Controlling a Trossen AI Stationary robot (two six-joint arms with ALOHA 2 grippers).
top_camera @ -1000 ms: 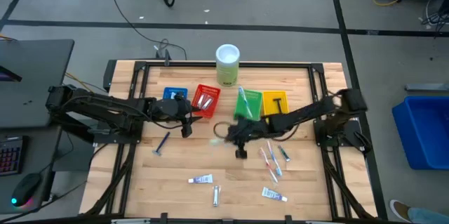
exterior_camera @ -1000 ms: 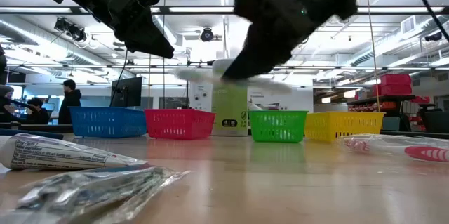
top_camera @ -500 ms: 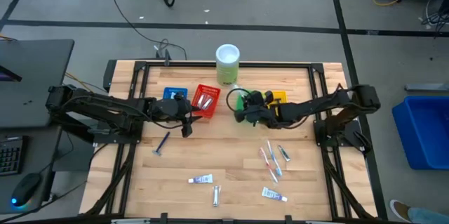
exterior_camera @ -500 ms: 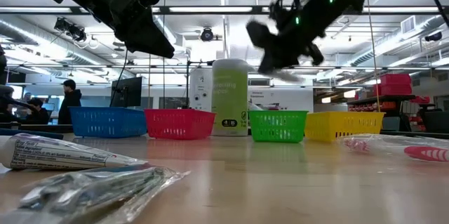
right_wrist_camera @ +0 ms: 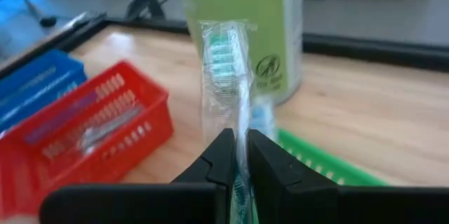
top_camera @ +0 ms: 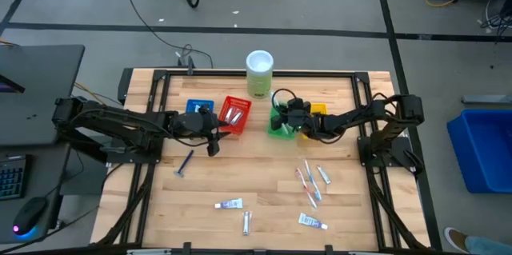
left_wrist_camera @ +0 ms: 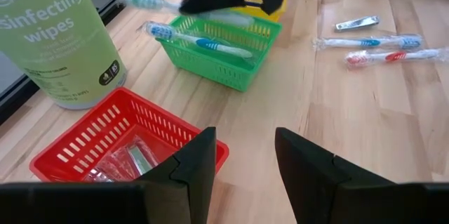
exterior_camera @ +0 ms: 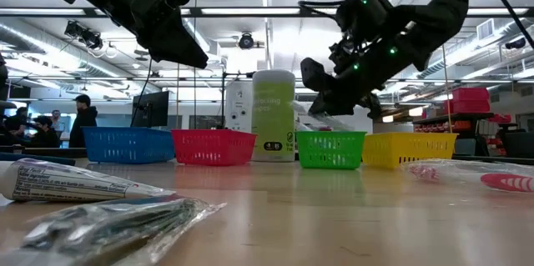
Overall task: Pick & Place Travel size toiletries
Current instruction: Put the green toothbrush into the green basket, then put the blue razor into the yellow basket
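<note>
- Overhead, a wooden bench (top_camera: 240, 177) carries four small plastic trays in a row near its far edge: blue tray (top_camera: 199, 108), red tray (top_camera: 235, 114), green tray (top_camera: 282, 122) and yellow tray (top_camera: 318, 113).
- Behind the trays stands a pale green wipes canister (top_camera: 259, 73) with a white top.
- Right claw (top_camera: 282, 117) hangs over the green tray, its fingers clamped together on a wrapped toothbrush (right_wrist_camera: 226, 76) with a green and white head.
- That held toothbrush sticks out past the fingertips, above the green tray.
- Another toothbrush with blue markings (left_wrist_camera: 198, 41) already lies across the green tray.
- Left claw (top_camera: 213, 137) hovers just in front of the red tray, fingers (left_wrist_camera: 198, 170) apart and holding nothing.
- Clear-wrapped items (top_camera: 234, 113) lie inside the red tray.
- Loose on the bench: a blue razor-like stick (top_camera: 185, 162) toward the left, a cluster of wrapped toothbrushes (top_camera: 310, 183) toward the right, and three small white tubes (top_camera: 245, 221) along the near edge.
</note>
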